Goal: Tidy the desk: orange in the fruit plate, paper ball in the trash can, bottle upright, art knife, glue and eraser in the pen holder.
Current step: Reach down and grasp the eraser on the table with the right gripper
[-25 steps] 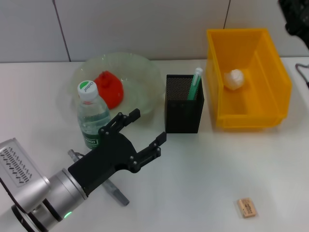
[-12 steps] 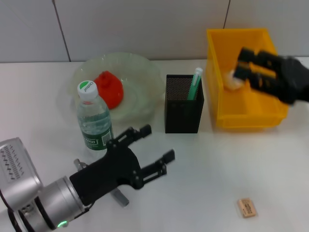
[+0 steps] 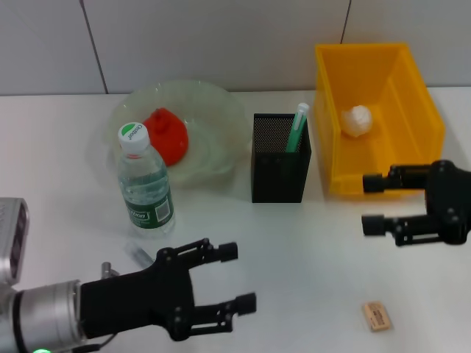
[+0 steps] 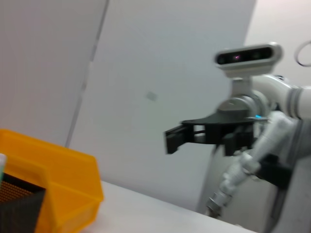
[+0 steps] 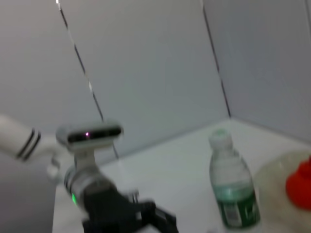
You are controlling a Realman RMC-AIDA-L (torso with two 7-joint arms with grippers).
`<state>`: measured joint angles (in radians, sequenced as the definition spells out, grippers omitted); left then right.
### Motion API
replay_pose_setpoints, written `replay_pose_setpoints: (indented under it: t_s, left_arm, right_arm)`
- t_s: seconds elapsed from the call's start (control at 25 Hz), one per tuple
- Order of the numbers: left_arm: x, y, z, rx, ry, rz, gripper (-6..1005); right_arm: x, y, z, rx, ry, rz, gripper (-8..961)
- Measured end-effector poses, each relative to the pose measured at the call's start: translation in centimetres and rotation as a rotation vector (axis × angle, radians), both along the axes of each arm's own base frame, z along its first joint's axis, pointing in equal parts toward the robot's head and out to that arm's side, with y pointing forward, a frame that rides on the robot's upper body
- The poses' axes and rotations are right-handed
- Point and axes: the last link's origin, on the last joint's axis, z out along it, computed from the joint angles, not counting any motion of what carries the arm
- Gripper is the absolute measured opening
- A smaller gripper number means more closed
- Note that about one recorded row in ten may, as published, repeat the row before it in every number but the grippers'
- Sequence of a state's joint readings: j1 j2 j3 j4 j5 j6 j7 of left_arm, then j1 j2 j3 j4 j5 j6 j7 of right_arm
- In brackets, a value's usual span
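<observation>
Eraser [image 3: 376, 315]: loose on desk, nearest, outstanding.
Left gripper [image 3: 232, 278]: low, near, fingers apart, empty.
Art knife [image 3: 137, 254]: mostly hidden beside it, outstanding.
Right gripper [image 3: 371, 203]: spread, empty, above eraser.
Bottle [image 3: 144, 181]: upright, done.
Orange [image 3: 166, 135]: plated.
Paper ball [image 3: 358, 120]: binned.

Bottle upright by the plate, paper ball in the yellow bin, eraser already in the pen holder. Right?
Not quite. The eraser lies on the table, near the front edge, outside the pen holder; the head view shows it. The bottle does stand upright by the plate, and the paper ball is in the yellow bin.
</observation>
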<state>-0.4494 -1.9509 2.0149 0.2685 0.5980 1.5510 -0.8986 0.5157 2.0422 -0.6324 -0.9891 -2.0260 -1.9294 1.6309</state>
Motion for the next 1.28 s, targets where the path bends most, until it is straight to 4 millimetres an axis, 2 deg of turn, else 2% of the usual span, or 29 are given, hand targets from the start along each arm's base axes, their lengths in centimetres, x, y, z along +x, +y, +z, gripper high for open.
replay_pose_setpoints:
  t_s: [0.24, 0.52, 0.8, 1.12, 1.28]
  left_arm:
    - [-0.2, 0.2, 0.7, -0.051, 0.051, -0.058, 810]
    - [-0.1, 0.2, 0.5, -0.077, 0.091, -0.105, 810]
    - [-0.5, 0.7, 0.6, -0.099, 0.151, -0.114, 811]
    - [-0.6, 1.3, 0.7, -0.08, 0.164, -0.091, 810]
    - [-0.6, 1.4, 0.5, -0.079, 0.171, -0.08, 811]
  right_arm:
    - [-0.6, 1.1, -0.6, -0.114, -0.24, 0.009, 757]
    - [-2.6, 2.9, -2.8, -0.238, -0.554, 0.078, 756]
    - [-3.5, 3.5, -5.2, -0.271, -0.716, 0.156, 756]
    - [-3.5, 3.6, -7.7, -0.296, -0.903, 0.248, 755]
    - [-3.7, 3.6, -8.1, -0.309, -0.925, 0.274, 754]
